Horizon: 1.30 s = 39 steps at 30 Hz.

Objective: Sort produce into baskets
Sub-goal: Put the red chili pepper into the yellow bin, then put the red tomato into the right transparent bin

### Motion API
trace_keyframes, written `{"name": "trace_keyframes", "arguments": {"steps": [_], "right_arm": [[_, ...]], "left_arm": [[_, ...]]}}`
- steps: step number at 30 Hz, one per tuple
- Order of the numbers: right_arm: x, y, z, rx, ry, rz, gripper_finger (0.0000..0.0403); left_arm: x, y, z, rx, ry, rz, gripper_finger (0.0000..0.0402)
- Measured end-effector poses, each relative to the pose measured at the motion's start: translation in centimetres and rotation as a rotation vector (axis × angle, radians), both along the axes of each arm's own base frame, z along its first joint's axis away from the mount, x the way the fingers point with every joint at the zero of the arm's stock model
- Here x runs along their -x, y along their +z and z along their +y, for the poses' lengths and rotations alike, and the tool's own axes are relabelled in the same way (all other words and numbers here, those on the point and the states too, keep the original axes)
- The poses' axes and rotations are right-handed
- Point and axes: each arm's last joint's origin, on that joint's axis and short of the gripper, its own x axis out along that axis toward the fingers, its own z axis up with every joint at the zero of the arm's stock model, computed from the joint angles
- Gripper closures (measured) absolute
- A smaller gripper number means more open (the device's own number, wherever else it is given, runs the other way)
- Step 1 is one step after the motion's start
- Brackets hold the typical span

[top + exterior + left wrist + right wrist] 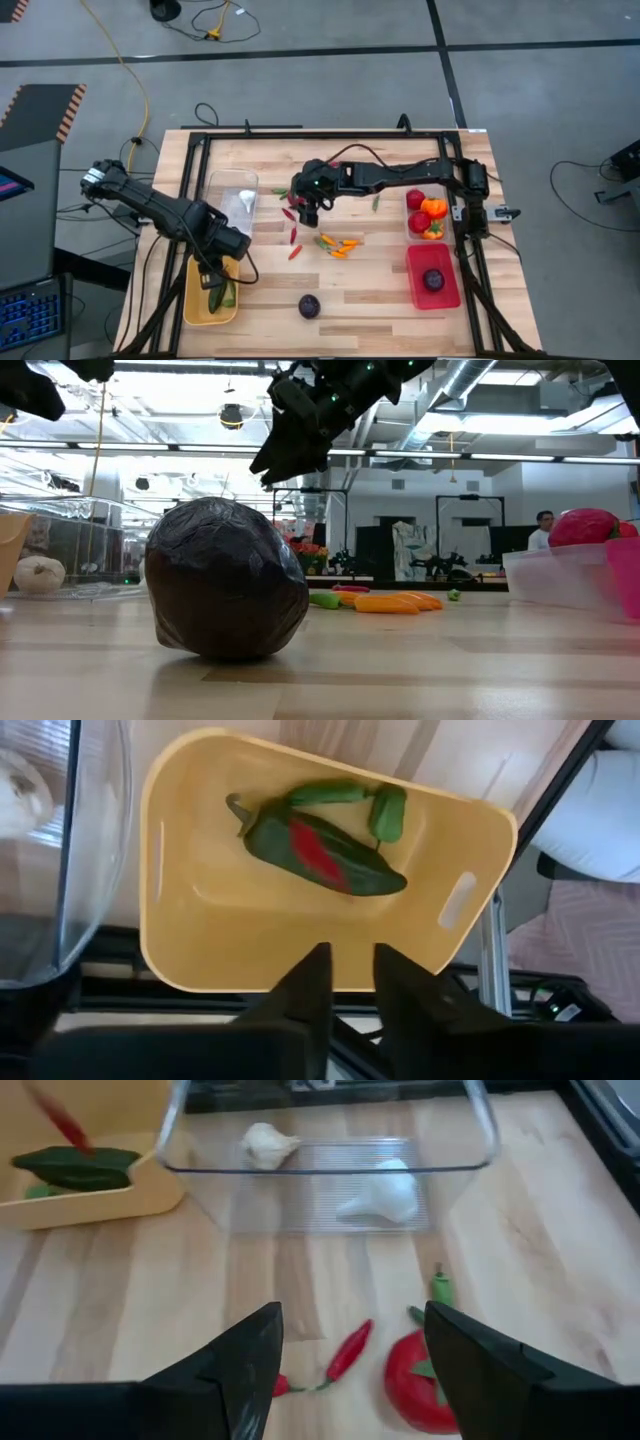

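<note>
A wooden bench (380,290) seen from above. The left gripper (213,275) hovers over the yellow basket (196,305) at the bench's left front corner, its fingers (312,982) slightly parted and empty; green peppers (325,848) lie in that basket. The right gripper (305,213) hangs above mid-bench, fingers (250,1355) spread wide and holding nothing, over a red chilli (349,1351) and a tomato (420,1380). The clear basket (231,190), behind the yellow one, holds white garlic (270,1143). Orange chillies (342,246) lie mid-bench, a dark purple round (310,306) near the front edge. Along the right edge, a second clear basket (410,229) holds tomatoes and an orange pepper (434,208), and the red basket (418,288) another purple round.
</note>
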Motion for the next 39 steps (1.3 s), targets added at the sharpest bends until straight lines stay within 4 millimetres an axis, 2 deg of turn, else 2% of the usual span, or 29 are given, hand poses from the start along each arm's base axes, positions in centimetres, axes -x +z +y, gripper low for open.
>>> {"name": "trace_keyframes", "arguments": {"steps": [7, 12, 17, 24, 30, 34, 39], "right_arm": [[0.2, -0.3, -2.0, 0.004, -0.042, 0.011, 0.0132], [0.4, -0.4, -3.3, -0.011, -0.084, 0.014, 0.0132], [0.8, -0.5, -4.5, -0.056, -0.143, 0.042, 0.0132], [0.7, 2.5, -4.8, -0.045, -0.141, 0.038, 0.0132], [1.0, 3.0, -5.5, -0.072, -0.175, 0.060, 0.0132], [0.3, 1.3, -5.5, -0.085, -0.170, 0.098, 0.0132], [-1.1, -2.8, -5.7, -0.119, -0.159, 0.251, 0.0132]], "left_arm": [[0.1, 0.0, -0.3, -0.006, 0.004, 0.005, 0.0252], [0.1, 0.0, -0.3, -0.011, 0.005, 0.002, 0.0217], [0.1, -0.1, -0.2, -0.051, 0.007, -0.016, 0.0206], [0.0, -0.1, -0.1, -0.077, 0.009, -0.027, 0.0206], [0.0, -0.1, -0.1, -0.077, 0.009, -0.028, 0.0206], [0.0, -0.1, -0.1, -0.084, 0.010, -0.032, 0.0206], [-0.1, -0.1, 0.0, -0.109, 0.011, -0.045, 0.0206]]}}
